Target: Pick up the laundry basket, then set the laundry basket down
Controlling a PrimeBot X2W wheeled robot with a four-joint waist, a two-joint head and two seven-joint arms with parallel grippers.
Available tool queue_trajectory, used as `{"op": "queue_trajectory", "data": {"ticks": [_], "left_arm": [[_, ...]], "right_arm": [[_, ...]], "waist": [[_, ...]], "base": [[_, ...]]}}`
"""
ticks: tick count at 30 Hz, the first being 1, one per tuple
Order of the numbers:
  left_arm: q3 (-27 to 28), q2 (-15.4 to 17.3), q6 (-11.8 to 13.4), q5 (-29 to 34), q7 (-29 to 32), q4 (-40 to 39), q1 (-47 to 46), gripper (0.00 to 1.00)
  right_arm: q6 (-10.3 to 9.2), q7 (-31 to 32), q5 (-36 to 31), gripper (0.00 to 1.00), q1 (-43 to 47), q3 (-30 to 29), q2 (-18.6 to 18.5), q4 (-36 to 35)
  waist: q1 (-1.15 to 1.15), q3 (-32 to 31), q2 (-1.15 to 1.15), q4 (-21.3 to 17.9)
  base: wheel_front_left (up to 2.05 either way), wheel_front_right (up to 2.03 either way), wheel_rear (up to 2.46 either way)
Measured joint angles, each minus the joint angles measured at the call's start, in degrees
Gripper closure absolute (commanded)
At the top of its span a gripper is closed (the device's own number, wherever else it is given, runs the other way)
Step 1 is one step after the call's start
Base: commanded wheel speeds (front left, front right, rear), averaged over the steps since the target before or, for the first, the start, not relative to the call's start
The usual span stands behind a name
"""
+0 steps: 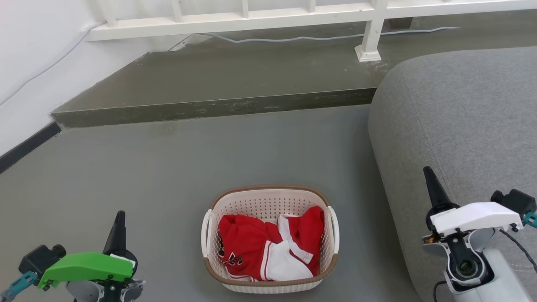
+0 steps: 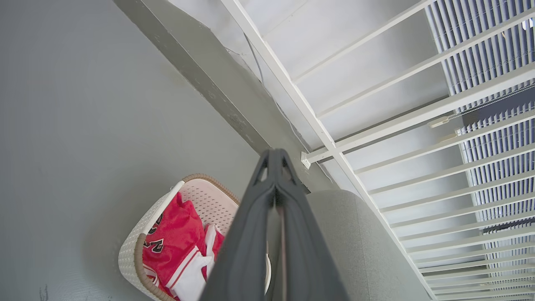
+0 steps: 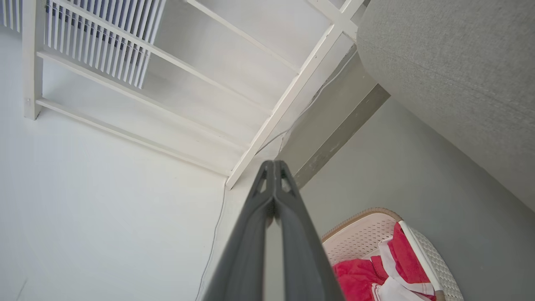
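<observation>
The laundry basket (image 1: 265, 204) is seen standing upright on the grey floor (image 1: 159, 167). It is filled in part by a red and white garment (image 1: 260, 247), which is crumpled below the brown rim. A white loop handle is shown on each short side of the basket.

The left hand (image 1: 120, 215) is held to the left of the basket, well apart from it and touching nothing. In the left wrist view its two dark fingers (image 2: 255, 217) are pressed together, tips meeting, with nothing pinched between them, and the basket (image 2: 209, 200) is seen low and to one side of them.

The right hand (image 1: 428, 171) is held to the right of the basket, also apart from it, in front of the grey sofa (image 1: 453, 117) that stands just beside the basket on that side. In the right wrist view its fingers (image 3: 292, 234) are likewise pressed together and empty, with the basket (image 3: 359, 238) beside them.

Beyond the basket a raised grey step (image 1: 218, 107) is seen, with a white railing (image 1: 251, 17) and a pale cable (image 1: 293, 39) on it.
</observation>
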Motion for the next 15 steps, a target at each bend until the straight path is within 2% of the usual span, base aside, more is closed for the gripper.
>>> {"op": "queue_trajectory", "data": {"ticks": [15], "left_arm": [[1.6, 0.0, -0.1, -8.1, 2.5, -0.5, 0.0, 1.00]], "right_arm": [[0.75, 2.4, 9.2, 1.00, 0.1, -3.7, 0.6, -0.4]], "waist": [[0.00, -0.3, 0.00, 0.4]], "base": [[0.00, 0.00, 0.00]]}}
